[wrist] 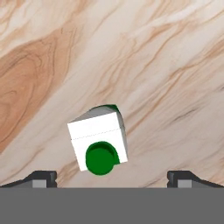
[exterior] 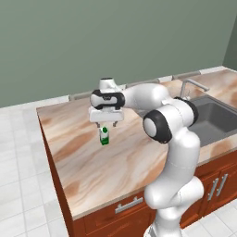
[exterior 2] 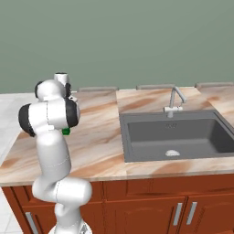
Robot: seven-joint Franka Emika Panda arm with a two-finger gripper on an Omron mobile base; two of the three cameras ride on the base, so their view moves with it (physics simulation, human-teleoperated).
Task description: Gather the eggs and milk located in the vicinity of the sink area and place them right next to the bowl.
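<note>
Hand view: milk [wrist: 99, 140] seen from above, white top with a round green cap, standing on the marbled tan counter [wrist: 166, 65]
Writing: none can be read on the carton (its faces look plain white with green)
Gripper [exterior: 107, 124]: jaws spread wide, as far apart as they go, holding nothing
Fingertips [wrist: 41, 178]: the two dark tips stand far apart at the bottom of the hand view, with the milk between them but nearer the left one, touching neither
Milk in left base view: small white carton with green band, upright on the counter just below the gripper; there is a gap between the fingers and the carton top
Milk in right base view: a green speck of it [exterior 2: 66, 131] peeks out beside the arm's elbow, the rest is hidden
Sink [exterior 2: 176, 135]: dark grey basin set in the counter to the right, well apart from the milk
Tap [exterior 2: 175, 101]: slim and silver, at the sink's back edge
Drain [exterior 2: 172, 153]: round, pale, in the basin floor
Cabinets [exterior 2: 151, 205]: reddish-brown doors with silver handles under the counter
</note>
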